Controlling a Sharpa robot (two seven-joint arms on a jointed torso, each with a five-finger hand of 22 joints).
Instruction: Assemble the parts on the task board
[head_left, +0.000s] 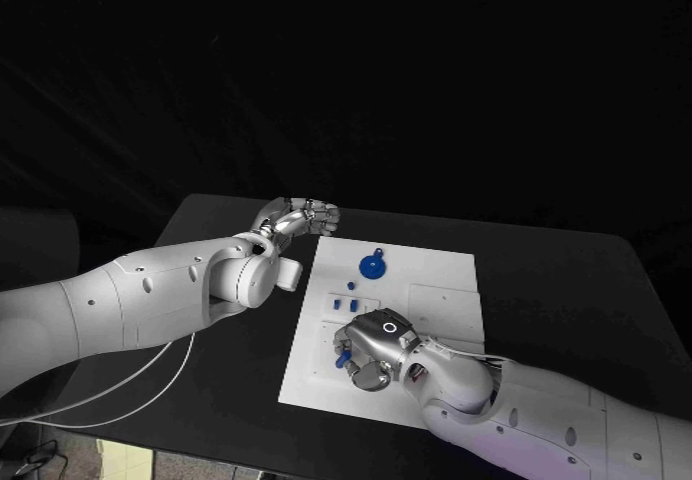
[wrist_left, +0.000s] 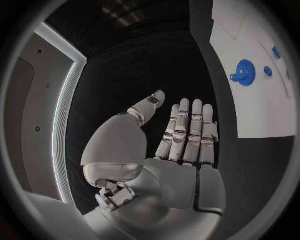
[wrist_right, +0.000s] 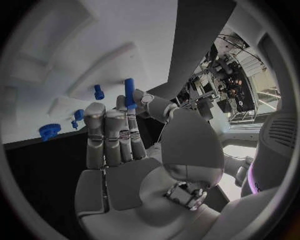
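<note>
The white task board (head_left: 433, 300) lies in the middle of the black table. A round blue gear-like part (head_left: 372, 266) sits near its far left corner, and small blue parts (head_left: 348, 300) stand closer along the left side. My right hand (head_left: 372, 350) hovers over the board's near left area. In the right wrist view it pinches a blue peg (wrist_right: 129, 92) between thumb and a fingertip, the other fingers bent. My left hand (head_left: 299, 218) hangs over the table just off the board's far left corner, fingers straight and holding nothing (wrist_left: 184, 135).
The right wrist view shows another small blue peg (wrist_right: 98, 92) and the blue gear (wrist_right: 50, 131) on the board beyond my fingers. Black table (head_left: 216, 400) surrounds the board. The board's right half (head_left: 447, 300) carries only shallow recesses.
</note>
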